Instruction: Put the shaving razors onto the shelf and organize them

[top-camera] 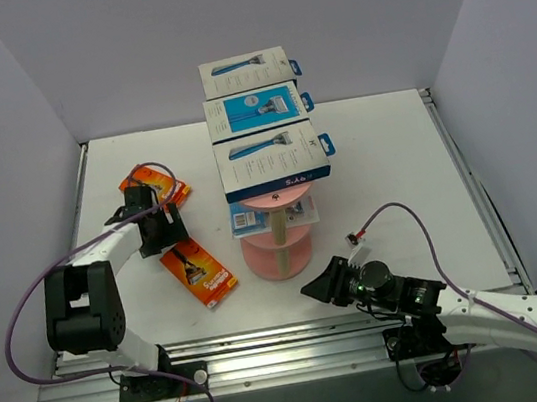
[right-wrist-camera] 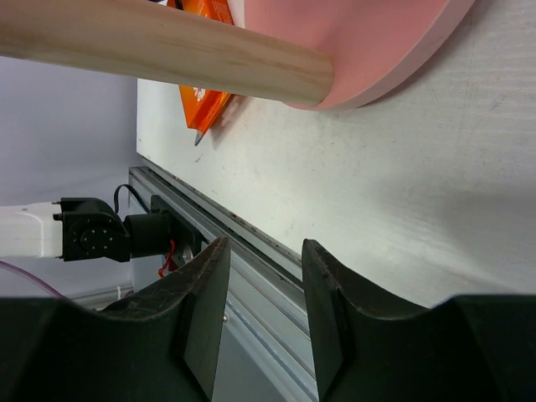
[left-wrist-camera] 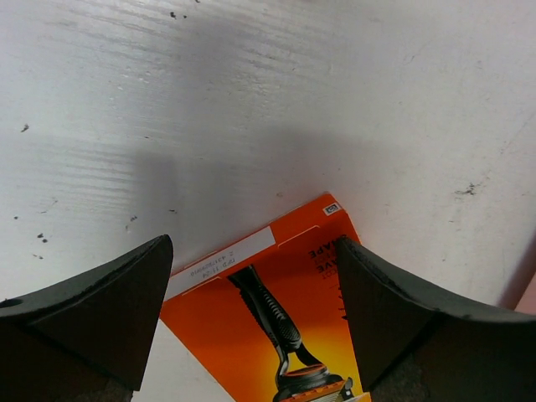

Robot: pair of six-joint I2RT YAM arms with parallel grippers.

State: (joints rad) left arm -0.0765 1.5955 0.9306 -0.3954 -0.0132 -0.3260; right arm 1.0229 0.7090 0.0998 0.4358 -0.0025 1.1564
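The wide-open left hand [left-wrist-camera: 254,251] is held over a flat orange razor card [left-wrist-camera: 310,293], seemingly for pickup, while the part-open right hand [right-wrist-camera: 264,251] is seen empty.

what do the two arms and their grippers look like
The left arm and right arm are white links with black joints, each trailing a looping purple cable. The left gripper and right gripper have two black wedge-shaped fingers.
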